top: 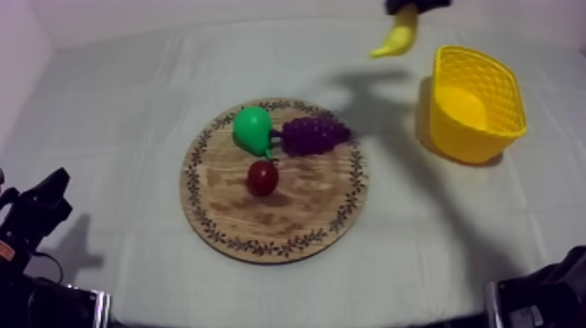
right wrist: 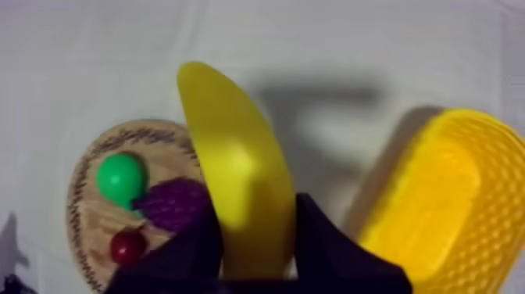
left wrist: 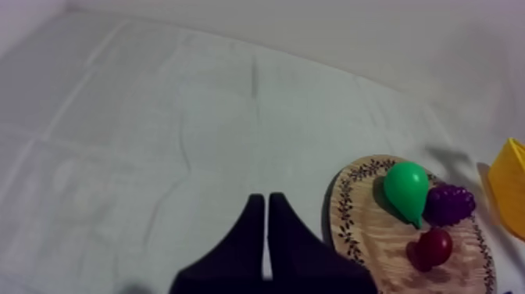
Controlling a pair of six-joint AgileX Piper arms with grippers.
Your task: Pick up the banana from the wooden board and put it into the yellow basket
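In the right gripper (right wrist: 258, 233), banana (top: 397, 37) near-vertical, tip down, beside yellow basket (top: 466, 140).

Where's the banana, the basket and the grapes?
banana (right wrist: 234, 180), right wrist view, middle of its body.
yellow basket (top: 471, 146), top view, near outer wall.
grapes (top: 314, 135), top view, middle of the bunch.

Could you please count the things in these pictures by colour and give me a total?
Yellow: 2 (banana in the right gripper, yellow basket)
Green: 1 (pear)
Purple: 1 (bunch of grapes)
Red: 1 (small red fruit)
Brown: 1 (round wooden board)
Total: 6
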